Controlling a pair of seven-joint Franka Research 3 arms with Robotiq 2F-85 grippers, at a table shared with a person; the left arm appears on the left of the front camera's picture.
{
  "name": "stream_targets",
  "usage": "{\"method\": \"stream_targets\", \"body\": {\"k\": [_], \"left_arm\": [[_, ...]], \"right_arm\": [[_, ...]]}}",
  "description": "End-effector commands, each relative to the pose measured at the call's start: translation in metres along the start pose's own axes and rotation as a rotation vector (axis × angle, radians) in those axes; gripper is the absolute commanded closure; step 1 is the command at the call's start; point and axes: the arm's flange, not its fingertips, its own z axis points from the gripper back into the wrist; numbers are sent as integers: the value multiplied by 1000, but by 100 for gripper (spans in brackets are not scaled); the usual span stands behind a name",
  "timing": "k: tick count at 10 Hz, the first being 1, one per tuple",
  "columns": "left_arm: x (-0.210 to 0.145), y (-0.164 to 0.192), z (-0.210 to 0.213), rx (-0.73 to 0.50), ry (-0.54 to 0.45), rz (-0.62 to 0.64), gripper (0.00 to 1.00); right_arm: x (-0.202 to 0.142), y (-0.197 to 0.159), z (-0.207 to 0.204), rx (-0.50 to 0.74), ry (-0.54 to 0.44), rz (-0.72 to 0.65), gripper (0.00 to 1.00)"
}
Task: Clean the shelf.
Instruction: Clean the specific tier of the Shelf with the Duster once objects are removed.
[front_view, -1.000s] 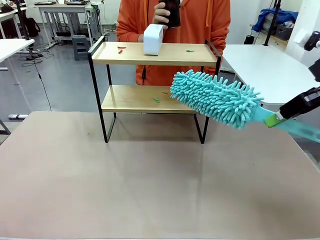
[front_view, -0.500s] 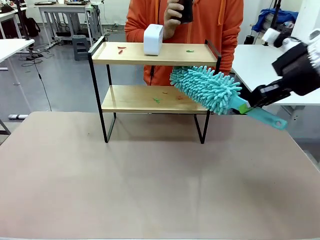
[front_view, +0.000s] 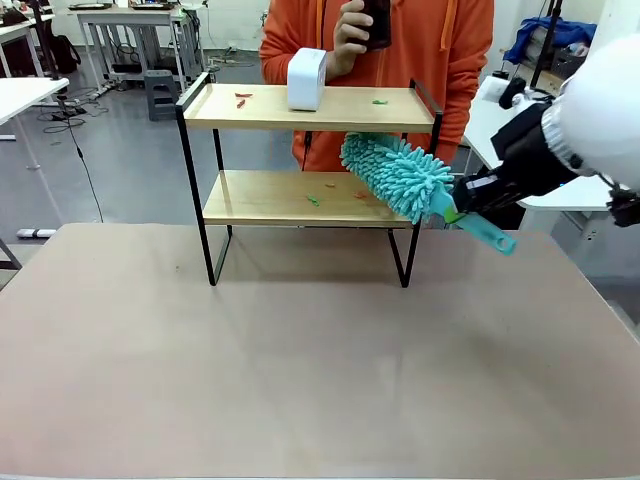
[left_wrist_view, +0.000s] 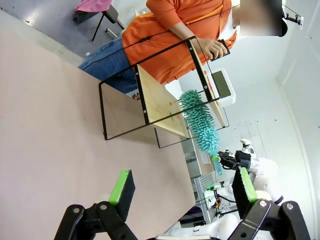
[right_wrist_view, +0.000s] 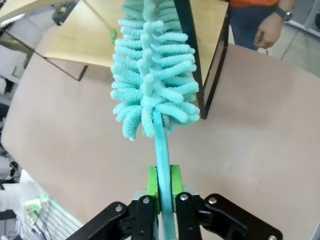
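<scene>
The tan table (front_view: 300, 380) is carrying the shelf (front_view: 340, 108) on its far half, just in front of a person in an orange top (front_view: 430, 50), who is holding one dark object (front_view: 376, 20) at chest height. The shelf is standing upright on its four legs. Its long axis is running left to right across the table, and its broad open side is facing the robot. Its two wooden boards are lying level, one above the other.

The right gripper (front_view: 462, 207) is clamping its pads tight on the handle of one teal fluffy duster (front_view: 395, 175). The duster is slanting up and to the left, its head reaching in between the two boards at the shelf's right end; contact with the wood is too hard to judge. The left gripper (left_wrist_view: 183, 186) is hanging wide open and holding nothing.

One white box (front_view: 307, 78) is sitting on the top board, along with two red scraps (front_view: 241, 99) and one green scrap (front_view: 378, 101). A few small green and reddish bits (front_view: 313, 200) are lying on the lower board.
</scene>
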Motion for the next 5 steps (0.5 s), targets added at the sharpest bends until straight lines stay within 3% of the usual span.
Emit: {"method": "stream_targets", "body": {"k": [1, 3, 5], "left_arm": [[0, -1, -2, -20, -16, -18, 0], [0, -1, -2, -20, -16, -18, 0], [0, -1, -2, -20, -16, -18, 0]], "right_arm": [[10, 7, -23, -27, -1, -41, 88], [11, 11, -34, -19, -74, -71, 88], [9, 15, -44, 2, -31, -72, 88]]}}
